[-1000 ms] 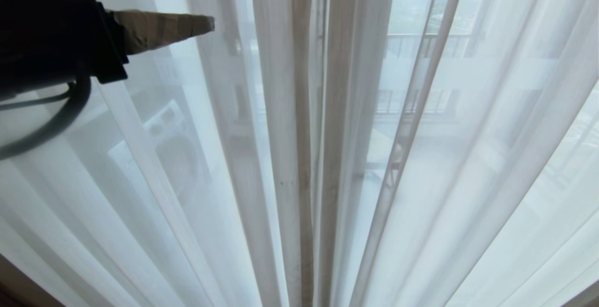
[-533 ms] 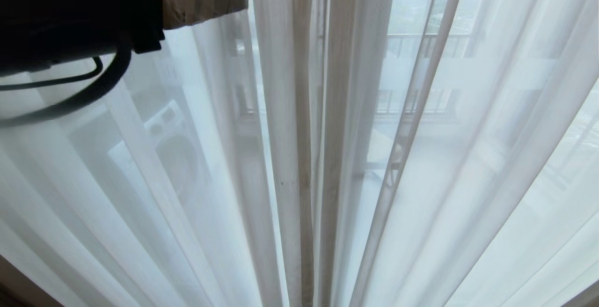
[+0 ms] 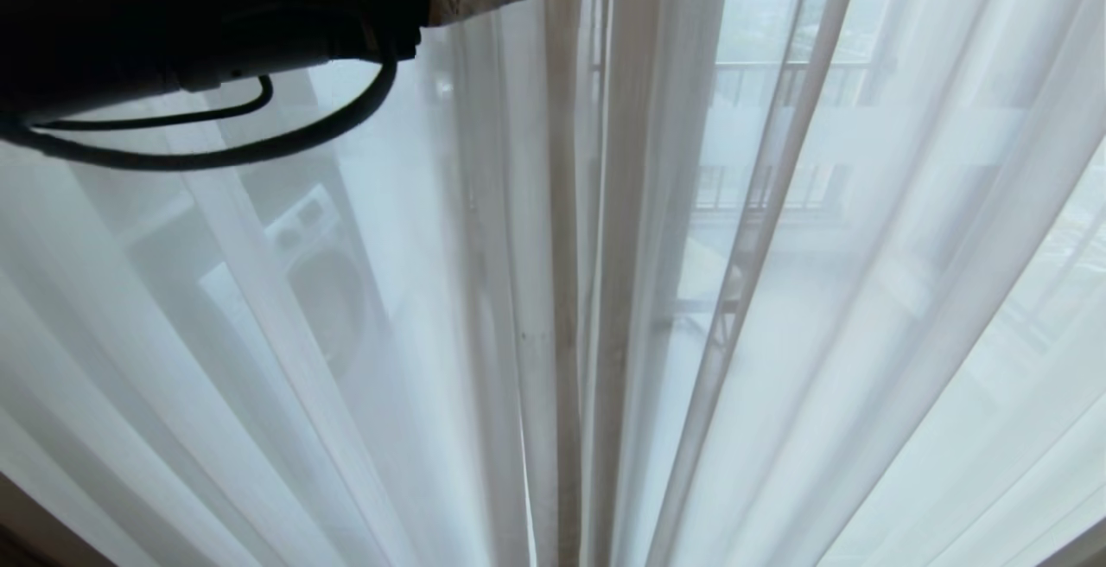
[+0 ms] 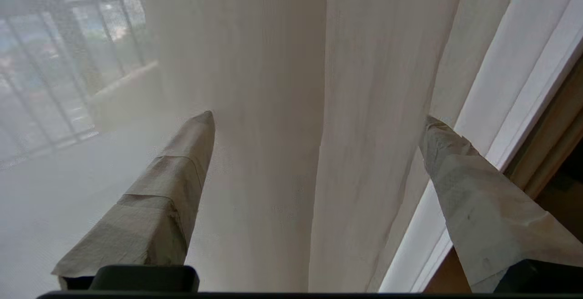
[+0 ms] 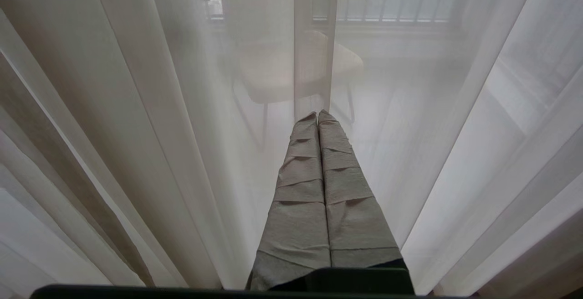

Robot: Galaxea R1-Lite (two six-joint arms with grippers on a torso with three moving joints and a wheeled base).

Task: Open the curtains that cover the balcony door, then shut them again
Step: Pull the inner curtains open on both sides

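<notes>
The curtains [image 3: 778,308] fill the whole head view: thin white see-through cloth hanging in long folds, gathered thickest in a band down the middle of the frame. Through the cloth, at the upper right, the railing [image 3: 778,74] of the balcony shows dimly, and at the centre left a pale washing machine [image 3: 320,264] stands behind the fabric. The door itself cannot be made out behind the cloth.

The left arm [image 3: 173,22] enters as a dark mass across the upper left of the head view, a black cable [image 3: 216,152] looping beneath it. The left gripper [image 4: 319,119] reaches the middle folds near the top centre of that frame; in the left wrist view its two paper-wrapped fingers [image 4: 177,171] stand wide apart, with a thick fold of curtain hanging between them and nothing clamped.

The right gripper [image 5: 318,115] appears only in the right wrist view, at the lower centre, its wrapped fingers pressed together on nothing, pointing at the sheer cloth. A chair [image 5: 282,71] shows faintly beyond it.
</notes>
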